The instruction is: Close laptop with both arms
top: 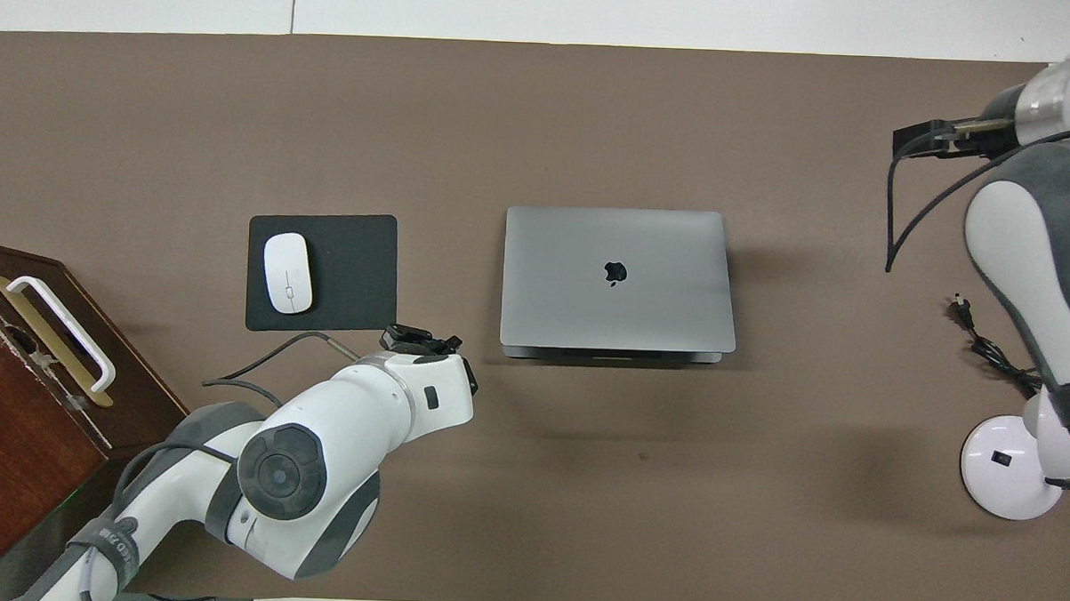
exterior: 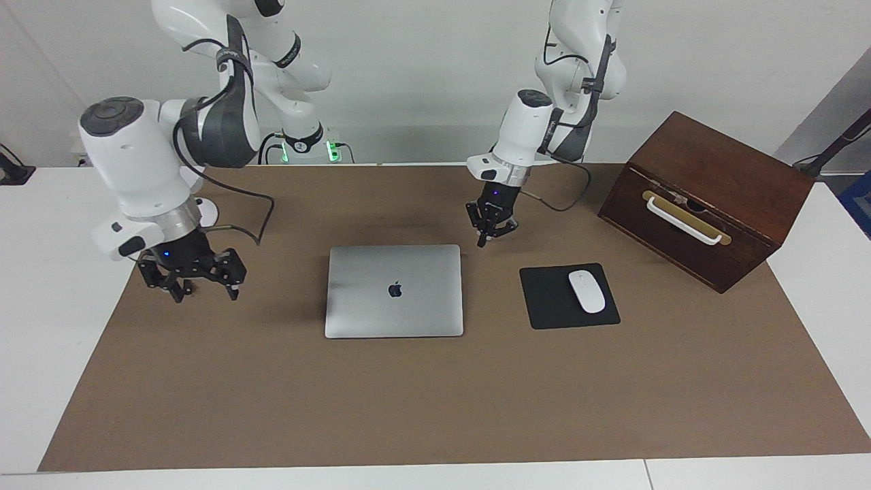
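The silver-grey laptop (exterior: pixel 394 290) lies shut and flat on the brown mat, its lid with the dark apple logo facing up; it also shows in the overhead view (top: pixel 618 281). My left gripper (exterior: pixel 491 230) hangs over the mat just off the laptop's corner that is nearest the robots, toward the mouse pad, and touches nothing; it also shows in the overhead view (top: pixel 420 339). My right gripper (exterior: pixel 204 284) is open and empty, over the mat toward the right arm's end, well apart from the laptop; it also shows in the overhead view (top: pixel 928 141).
A black mouse pad (exterior: pixel 544 299) with a white mouse (exterior: pixel 586 291) lies beside the laptop toward the left arm's end. A dark wooden box (exterior: pixel 708 177) with a white handle stands past it. A cable (top: pixel 987 347) lies near the right arm's base.
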Robot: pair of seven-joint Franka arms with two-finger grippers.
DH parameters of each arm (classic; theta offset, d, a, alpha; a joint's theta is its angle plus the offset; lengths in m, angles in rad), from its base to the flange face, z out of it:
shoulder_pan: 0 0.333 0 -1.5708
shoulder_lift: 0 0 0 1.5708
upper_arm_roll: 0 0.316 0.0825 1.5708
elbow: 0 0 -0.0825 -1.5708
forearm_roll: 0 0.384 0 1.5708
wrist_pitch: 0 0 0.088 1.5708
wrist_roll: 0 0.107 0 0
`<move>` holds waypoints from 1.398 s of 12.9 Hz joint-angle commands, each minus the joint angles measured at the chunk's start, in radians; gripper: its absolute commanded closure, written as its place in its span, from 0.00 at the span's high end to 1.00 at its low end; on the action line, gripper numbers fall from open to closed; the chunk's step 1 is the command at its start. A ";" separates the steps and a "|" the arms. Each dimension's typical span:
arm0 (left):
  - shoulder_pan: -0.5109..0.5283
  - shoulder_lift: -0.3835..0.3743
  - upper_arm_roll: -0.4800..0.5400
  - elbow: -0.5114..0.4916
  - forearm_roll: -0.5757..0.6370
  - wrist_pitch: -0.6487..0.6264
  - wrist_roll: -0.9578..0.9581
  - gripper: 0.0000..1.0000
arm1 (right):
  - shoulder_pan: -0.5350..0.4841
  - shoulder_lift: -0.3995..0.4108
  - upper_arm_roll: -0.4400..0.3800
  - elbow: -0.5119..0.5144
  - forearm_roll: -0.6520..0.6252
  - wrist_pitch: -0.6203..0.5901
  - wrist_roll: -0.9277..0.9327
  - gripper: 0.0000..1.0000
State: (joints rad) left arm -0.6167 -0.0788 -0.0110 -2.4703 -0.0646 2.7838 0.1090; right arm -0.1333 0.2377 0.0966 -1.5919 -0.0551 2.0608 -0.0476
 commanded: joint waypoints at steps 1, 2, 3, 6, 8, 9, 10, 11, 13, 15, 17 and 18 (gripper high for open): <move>0.044 -0.042 -0.001 0.039 -0.008 -0.153 0.056 0.00 | -0.043 -0.069 0.011 -0.022 -0.009 -0.049 -0.026 1.00; 0.055 -0.045 0.000 0.062 -0.008 -0.199 0.058 0.00 | -0.043 -0.095 0.011 -0.023 0.001 -0.097 -0.020 1.00; 0.073 -0.050 -0.001 0.089 -0.003 -0.246 0.058 0.00 | -0.042 -0.112 0.012 -0.022 0.003 -0.134 -0.020 1.00; 0.150 -0.055 -0.001 0.193 -0.001 -0.389 0.058 0.30 | -0.029 -0.153 0.018 -0.020 0.020 -0.220 0.011 1.00; 0.214 -0.058 -0.001 0.259 -0.001 -0.482 0.055 1.00 | -0.025 -0.181 0.023 -0.019 0.055 -0.310 0.084 1.00; 0.254 -0.059 -0.003 0.298 -0.001 -0.531 0.057 1.00 | -0.023 -0.204 0.029 -0.017 0.054 -0.355 0.110 1.00; 0.290 -0.059 -0.001 0.322 0.000 -0.568 0.057 1.00 | -0.023 -0.224 0.032 -0.019 0.054 -0.390 0.117 1.00; 0.317 -0.068 -0.001 0.335 0.000 -0.588 0.057 1.00 | -0.023 -0.241 0.032 -0.020 0.054 -0.407 0.115 1.00; 0.402 -0.102 -0.001 0.338 -0.001 -0.609 0.055 1.00 | -0.025 -0.262 0.032 -0.019 0.047 -0.432 0.106 1.00; 0.483 -0.116 -0.001 0.369 -0.001 -0.641 0.052 1.00 | -0.025 -0.276 0.032 -0.025 0.041 -0.447 0.104 1.00; 0.543 -0.110 -0.003 0.439 -0.001 -0.705 0.047 1.00 | -0.028 -0.279 0.031 -0.030 0.040 -0.447 0.100 1.00; 0.557 -0.104 -0.001 0.480 -0.001 -0.751 0.046 1.00 | -0.028 -0.279 0.031 -0.030 0.040 -0.447 0.100 1.00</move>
State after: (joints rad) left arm -0.0932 -0.1881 -0.0011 -2.0617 -0.0640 2.1181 0.1570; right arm -0.1509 -0.0235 0.1232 -1.5981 -0.0196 1.6143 0.0530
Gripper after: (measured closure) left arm 0.000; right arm 0.000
